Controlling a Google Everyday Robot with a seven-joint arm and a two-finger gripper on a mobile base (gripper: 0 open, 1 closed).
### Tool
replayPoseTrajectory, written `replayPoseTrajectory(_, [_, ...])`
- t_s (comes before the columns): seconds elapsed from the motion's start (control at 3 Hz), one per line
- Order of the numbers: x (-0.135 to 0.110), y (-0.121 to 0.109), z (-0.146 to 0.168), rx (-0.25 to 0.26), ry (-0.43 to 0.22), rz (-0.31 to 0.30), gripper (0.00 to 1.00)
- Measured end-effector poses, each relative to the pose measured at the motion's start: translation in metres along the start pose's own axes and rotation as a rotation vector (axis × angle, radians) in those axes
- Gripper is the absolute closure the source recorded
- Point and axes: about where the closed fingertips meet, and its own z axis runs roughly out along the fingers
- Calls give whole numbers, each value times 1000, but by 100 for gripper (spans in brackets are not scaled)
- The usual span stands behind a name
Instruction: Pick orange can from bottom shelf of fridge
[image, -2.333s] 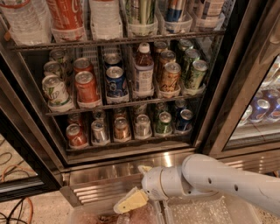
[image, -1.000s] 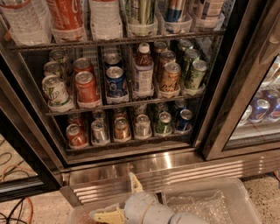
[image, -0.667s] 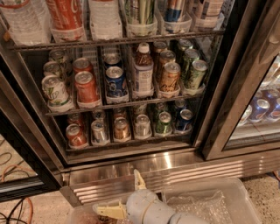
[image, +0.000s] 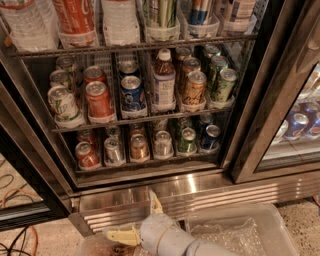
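Observation:
The orange can (image: 138, 147) stands upright in the front row of the bottom shelf (image: 150, 165) of the fridge (image: 200, 192), between a silver can (image: 114, 150) on its left and another silver can (image: 162, 144) on its right. A red can (image: 87, 155) is at the row's left end; a green can (image: 187, 140) and a blue can (image: 210, 137) are at its right end. My gripper (image: 137, 218) is at the bottom centre, in front of the ribbed steel base panel and below the shelf. It is open and empty, with one finger pointing up and one pointing left.
The rack above holds taller cans and a bottle (image: 164, 85). The dark door frame (image: 260, 115) stands at the right, with more cans behind the glass (image: 300, 125). A clear plastic bin (image: 240, 225) sits on the floor at the lower right. Cables (image: 15, 235) lie at the lower left.
My arm has swung from the right side down to the bottom centre. The fingers have stayed apart, and the gripper has stayed at about the same height. The cans have not moved.

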Motion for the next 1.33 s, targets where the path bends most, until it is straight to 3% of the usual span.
replayPoseTrajectory(0.33, [3, 0, 27, 41, -49, -6, 0])
replayPoseTrajectory(0.67, [6, -11, 48, 125, -114, -28, 0])
replayPoseTrajectory(1.33, [12, -42, 65, 331, -227, -132, 0])
